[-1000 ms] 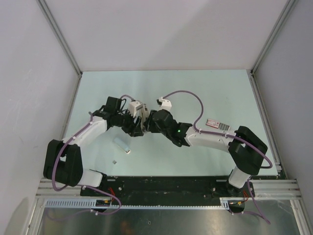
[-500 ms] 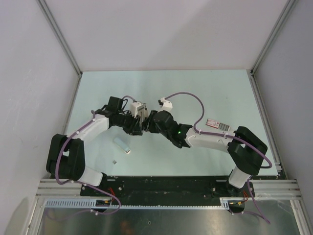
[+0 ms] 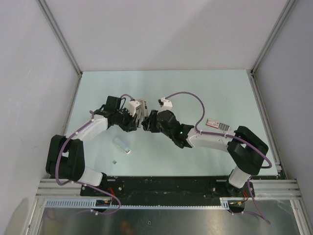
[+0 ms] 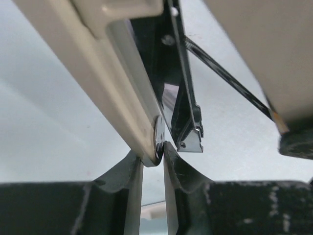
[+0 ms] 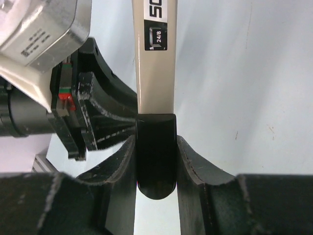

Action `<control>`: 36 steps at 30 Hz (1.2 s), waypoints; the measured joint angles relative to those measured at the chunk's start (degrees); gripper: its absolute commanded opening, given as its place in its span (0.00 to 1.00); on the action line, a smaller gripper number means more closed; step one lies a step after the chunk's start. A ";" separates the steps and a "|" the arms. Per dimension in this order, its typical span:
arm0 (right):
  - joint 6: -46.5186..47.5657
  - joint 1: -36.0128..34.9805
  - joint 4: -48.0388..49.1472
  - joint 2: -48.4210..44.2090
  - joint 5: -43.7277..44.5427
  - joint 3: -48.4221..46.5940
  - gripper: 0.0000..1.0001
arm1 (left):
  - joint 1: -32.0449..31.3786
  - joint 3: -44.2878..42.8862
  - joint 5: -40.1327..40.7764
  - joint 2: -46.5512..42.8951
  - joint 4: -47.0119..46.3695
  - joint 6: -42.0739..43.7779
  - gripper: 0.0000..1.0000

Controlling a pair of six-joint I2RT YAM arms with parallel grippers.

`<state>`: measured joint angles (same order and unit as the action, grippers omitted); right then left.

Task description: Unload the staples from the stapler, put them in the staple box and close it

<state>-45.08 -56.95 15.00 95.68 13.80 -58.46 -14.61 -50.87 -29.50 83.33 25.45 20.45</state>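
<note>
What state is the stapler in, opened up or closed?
Opened up. The left wrist view shows the stapler with its beige cover standing apart from the black staple channel, a thin spring rod exposed beside it.

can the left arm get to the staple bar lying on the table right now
Probably not yet. The staples lie uncovered on the table near that arm, but the left gripper is shut on the stapler, so it would need to let go first.
</note>
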 measured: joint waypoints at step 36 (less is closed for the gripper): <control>17.73 -3.34 -5.51 -20.15 -1.62 23.91 0.00 | -19.93 19.71 42.73 0.28 -48.39 35.17 0.08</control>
<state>-27.35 -60.29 9.50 75.53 12.19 -34.54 -34.54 -31.16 13.23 83.61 -22.94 55.61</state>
